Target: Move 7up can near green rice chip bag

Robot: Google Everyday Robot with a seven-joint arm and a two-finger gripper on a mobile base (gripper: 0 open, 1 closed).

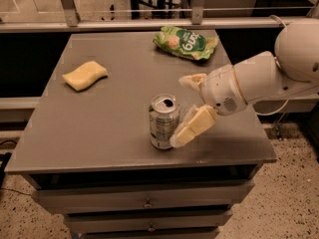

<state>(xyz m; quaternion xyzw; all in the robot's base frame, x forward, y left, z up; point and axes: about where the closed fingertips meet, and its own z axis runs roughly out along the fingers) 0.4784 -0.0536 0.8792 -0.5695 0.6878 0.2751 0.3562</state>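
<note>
The 7up can (163,121) stands upright near the front middle of the grey table (109,128), with its top opened. The green rice chip bag (187,43) lies flat at the far right of the table, well behind the can. My gripper (180,110) reaches in from the right and is just right of the can. It is open, with one pale finger (192,79) behind and above the can and the other close against the can's right side. It holds nothing.
A yellow sponge (84,75) lies on the left side of the table. Drawers (147,203) sit below the table's front edge. A metal rail (149,24) runs behind the table. My white arm (264,78) spans the table's right edge.
</note>
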